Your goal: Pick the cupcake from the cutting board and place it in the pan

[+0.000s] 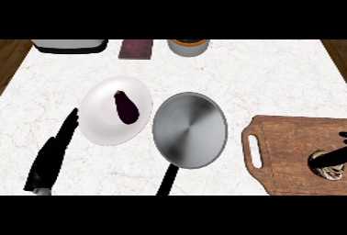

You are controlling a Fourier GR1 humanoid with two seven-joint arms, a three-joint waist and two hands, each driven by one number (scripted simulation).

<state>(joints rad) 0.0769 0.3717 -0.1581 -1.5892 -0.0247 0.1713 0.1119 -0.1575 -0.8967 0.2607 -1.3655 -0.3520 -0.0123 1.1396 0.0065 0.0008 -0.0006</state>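
The cupcake (pixel 333 174) sits near the right edge of the brown cutting board (pixel 288 147), with a pale, striped wrapper and dark top, partly hidden. My right hand (pixel 333 157) enters from the right edge, mostly out of view. One finger lies across the cupcake and the thumb tip (pixel 343 134) stands apart above it, so the hand is open. The steel pan (pixel 190 129) lies in the middle of the counter, its black handle (pixel 166 180) pointing toward me. My left hand (pixel 53 153) rests open at the lower left, beside the plate.
A white plate (pixel 102 121) holding a dark eggplant (pixel 125 107) lies left of the pan. Along the far edge stand a white appliance (pixel 69 45), a dark red box (pixel 136 49) and a grey pot (pixel 188 46). Wooden floor shows at both far corners.
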